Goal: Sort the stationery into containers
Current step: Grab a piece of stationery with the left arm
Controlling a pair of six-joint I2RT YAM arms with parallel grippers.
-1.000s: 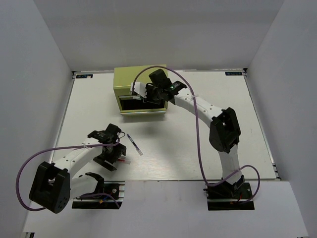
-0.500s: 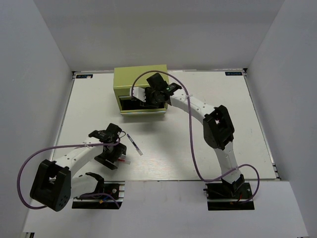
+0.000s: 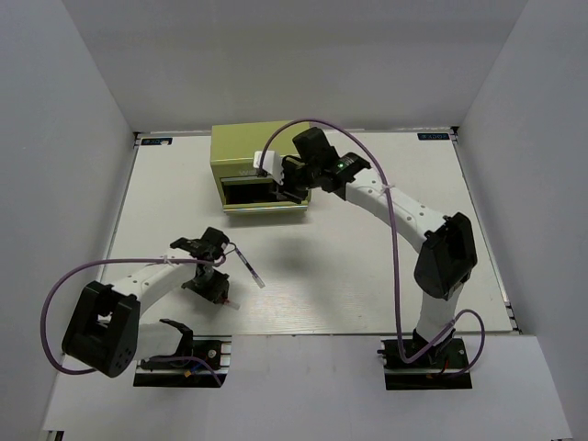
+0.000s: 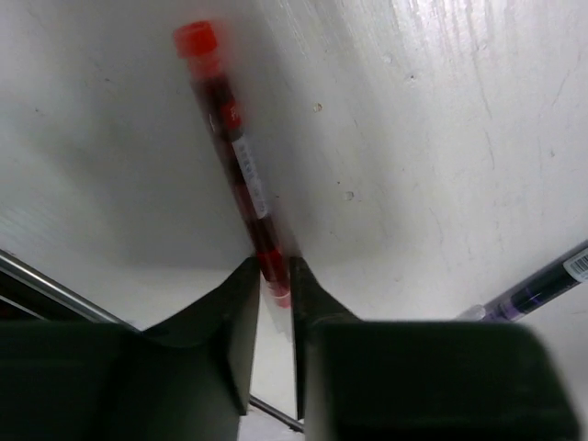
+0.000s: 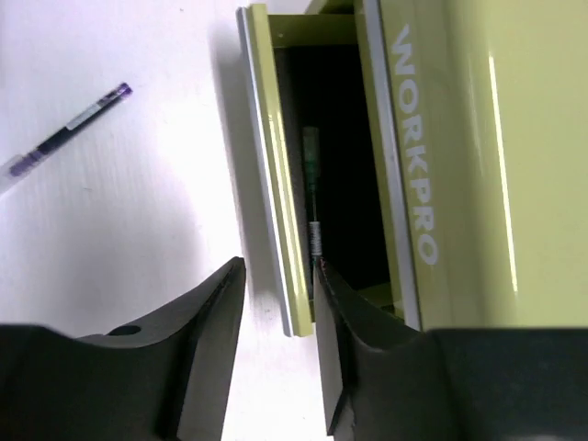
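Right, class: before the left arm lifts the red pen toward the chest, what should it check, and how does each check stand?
1. Left gripper shut on red pen: ok.
2. Grip near the pen's middle: not ok, it pinches one end.
3. Drawer open: ok; right gripper hovers open above it.
4. Room in drawer: cannot tell; one green pen shows, the rest is dark.
5. Blue pen clear of red pen: ok, lies apart.

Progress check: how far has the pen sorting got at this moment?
Done: one green pen lies in the open drawer of the chest; the rest is too dark to judge. In hand: the left claw pinches the end of a red pen, and the right claw is open and empty above the drawer. Left: stowing that red pen and the purple pen lying outside the chest.
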